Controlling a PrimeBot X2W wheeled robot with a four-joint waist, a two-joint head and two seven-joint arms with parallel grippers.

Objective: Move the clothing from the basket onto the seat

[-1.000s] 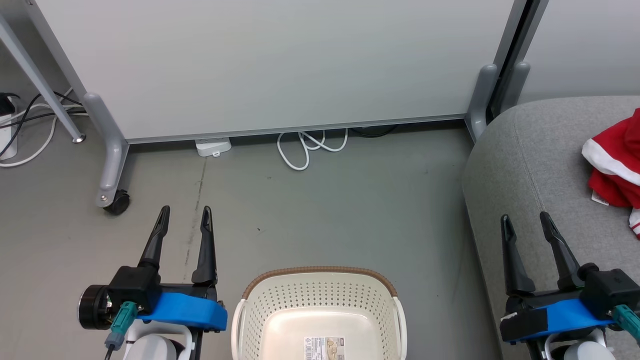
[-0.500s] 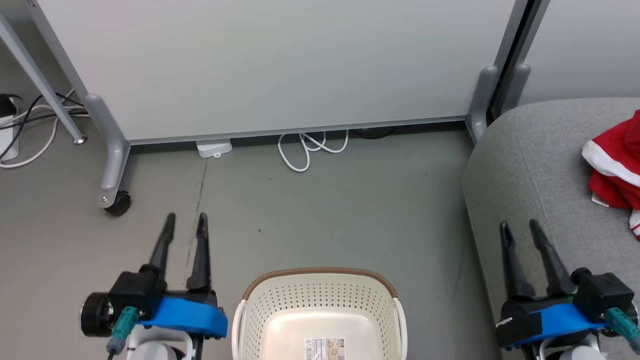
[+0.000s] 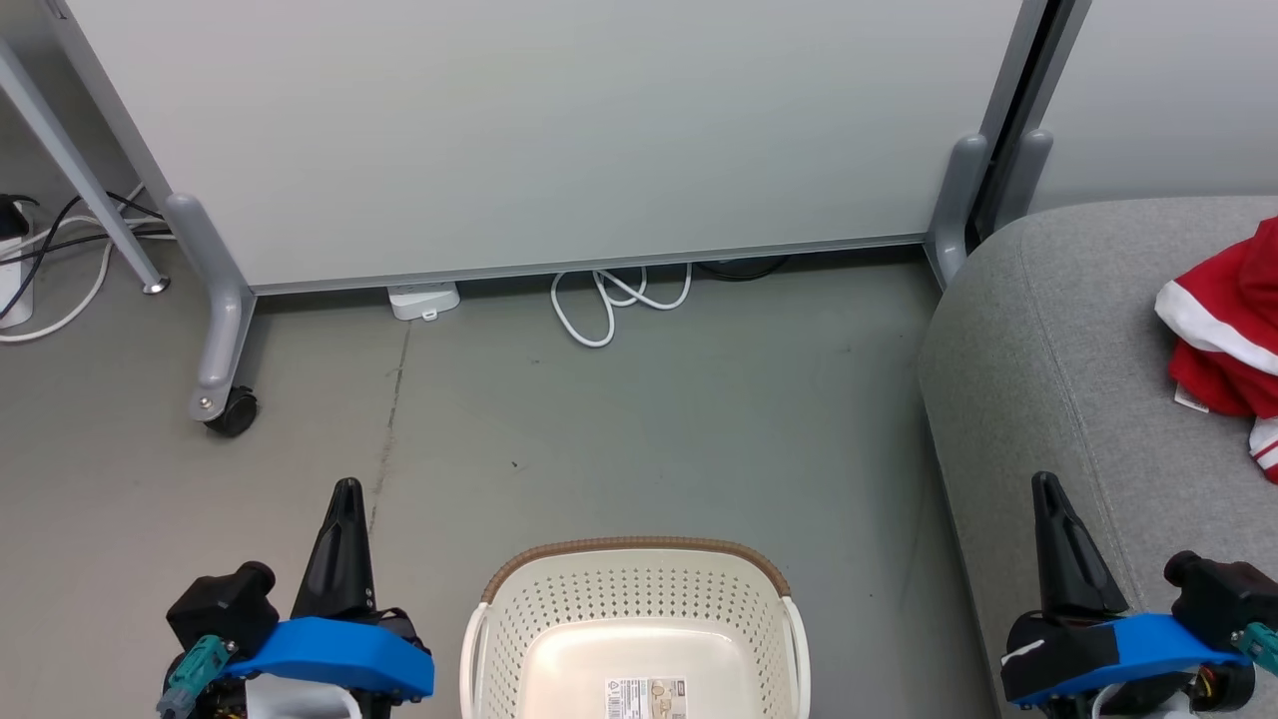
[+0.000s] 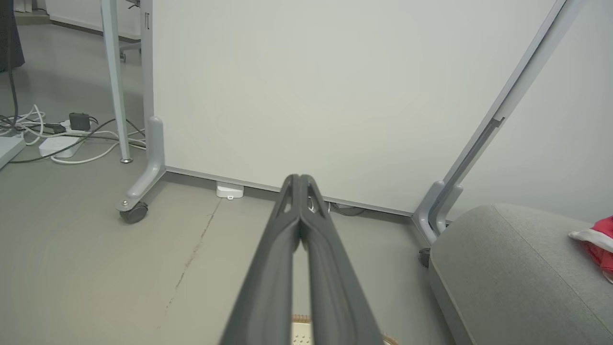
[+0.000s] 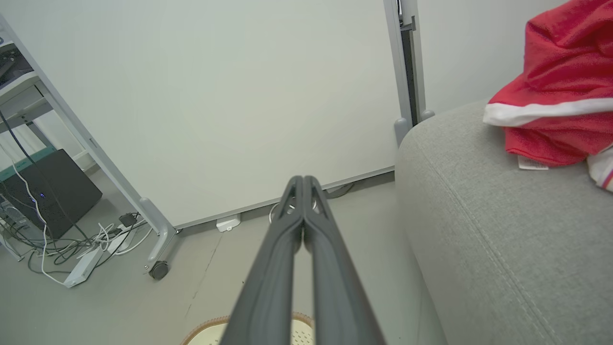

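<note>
The cream basket [image 3: 499,624] with a brown rim stands on the floor at the bottom centre, holding only a label sticker [image 3: 645,696]. Red clothing [image 3: 1230,350] with white trim lies heaped on the grey seat [image 3: 1038,340] at the right edge. My left gripper [image 3: 346,489] is shut and empty, over the floor left of the basket. My right gripper [image 3: 1044,482] is shut and empty, over the seat's near left part. In the left wrist view the left gripper [image 4: 299,178] has its fingers pressed together. The right wrist view shows the right gripper [image 5: 302,179] likewise, with the clothing [image 5: 560,96] on the seat [image 5: 479,230].
A pale partition panel [image 3: 539,130] on castor feet [image 3: 232,409] stands across the back. White cable loops [image 3: 609,300] and a power strip [image 3: 424,298] lie at its base. More cables [image 3: 50,260] lie at the far left.
Both grippers have gone from open to shut, with nothing in them, and both have drawn back toward the bottom of the head view.
</note>
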